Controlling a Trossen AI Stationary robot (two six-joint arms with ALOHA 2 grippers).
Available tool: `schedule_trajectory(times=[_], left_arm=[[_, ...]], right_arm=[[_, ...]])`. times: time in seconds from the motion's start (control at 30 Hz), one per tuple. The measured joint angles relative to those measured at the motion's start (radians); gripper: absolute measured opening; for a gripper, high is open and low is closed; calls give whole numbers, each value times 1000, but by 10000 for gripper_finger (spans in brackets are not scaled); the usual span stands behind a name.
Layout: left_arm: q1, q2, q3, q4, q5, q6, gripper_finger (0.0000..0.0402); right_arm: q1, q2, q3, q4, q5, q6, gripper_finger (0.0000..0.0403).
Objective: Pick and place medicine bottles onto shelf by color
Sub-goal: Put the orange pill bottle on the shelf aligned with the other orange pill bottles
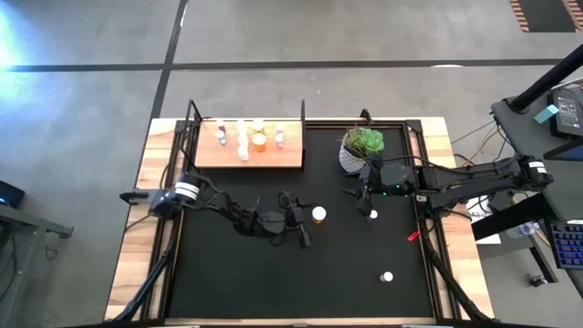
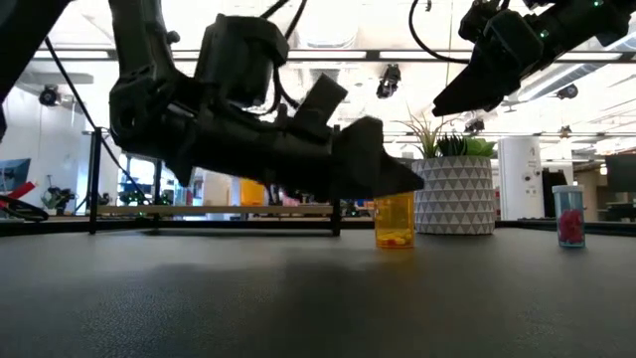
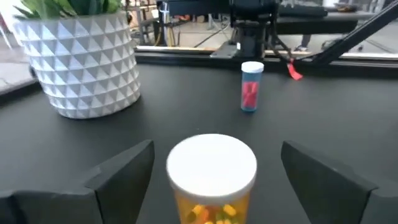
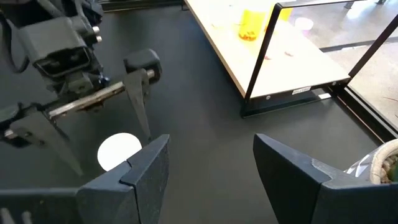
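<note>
Mid-mat, nearest: orange bottle [image 3: 211, 180], upright, white cap; judged light, rigid, smooth-sided and easily tipped, best taken around the body below the cap. Left gripper [image 3: 214, 174] spread wide, fingers either side, not touching. Beyond: pinkish bottle [image 3: 251, 87], right gripper [image 1: 366, 193] open and empty; farthest, shelf [image 1: 208, 157] with sorted bottles.
</note>
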Motion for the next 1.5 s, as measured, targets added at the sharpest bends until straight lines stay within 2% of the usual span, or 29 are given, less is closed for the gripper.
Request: schedule_trajectory(times=[0.17,0.27,0.7,0.83,1.0,1.1,1.23,1.5], left_arm=[[4,17,14,-2,0,-55,333],[4,16,19,-7,0,-57,318],[3,16,24,-13,2,-109,191],[1,16,23,-13,3,-110,189],[-1,-2,21,-16,3,-109,214],[-2,-34,5,-14,-3,-109,214],[-5,-107,-55,-26,-71,-110,201],[-23,-346,-311,-32,-392,-161,204]], right_arm=[[0,0,0,0,0,0,221],[0,0,0,0,0,0,221],[0,0,0,0,0,0,221],[0,0,0,0,0,0,221],[0,0,0,0,0,0,221],[0,0,0,0,0,0,221],[0,0,0,0,0,0,221],[0,0,0,0,0,0,221]])
